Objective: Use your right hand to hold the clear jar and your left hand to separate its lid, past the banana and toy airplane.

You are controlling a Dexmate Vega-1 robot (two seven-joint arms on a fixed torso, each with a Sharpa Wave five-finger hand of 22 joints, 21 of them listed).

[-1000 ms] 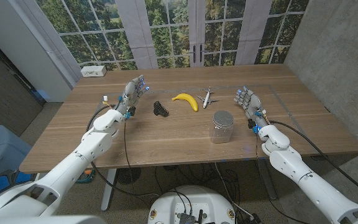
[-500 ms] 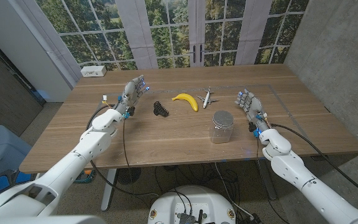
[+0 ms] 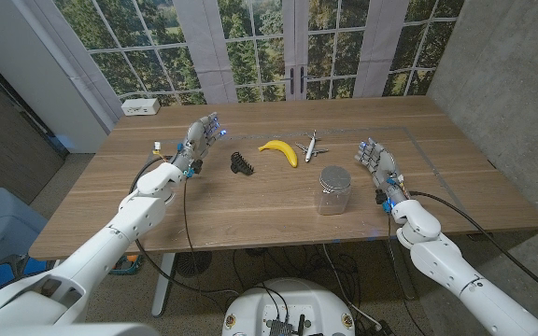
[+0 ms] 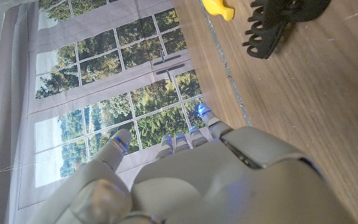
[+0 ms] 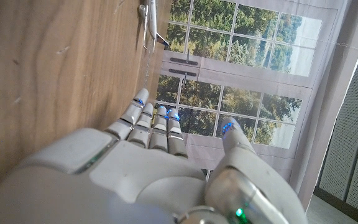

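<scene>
- A clear, squat, cylindrical jar (image 3: 333, 192) with a flat grey metal lid (image 3: 334, 176) is seen standing upright on the wooden worktop (image 3: 250, 210), nearer the robot than the yellow banana (image 3: 279, 149) and the small white toy airplane (image 3: 311, 145).
- The right robot hand (image 3: 376, 161) is held near the jar's right side, apart from it, fingers spread and nothing gripped.
- The left robot hand (image 3: 199, 138) is raised well apart to the left, open and empty, beside a black claw hair clip (image 3: 242, 164).
- The jar is judged rigid, smooth and probably slippery, possibly breakable if glass; light if empty.
- The body is best wrapped around its wall, below the lid.
- The lid is best taken by its rim from above.
</scene>
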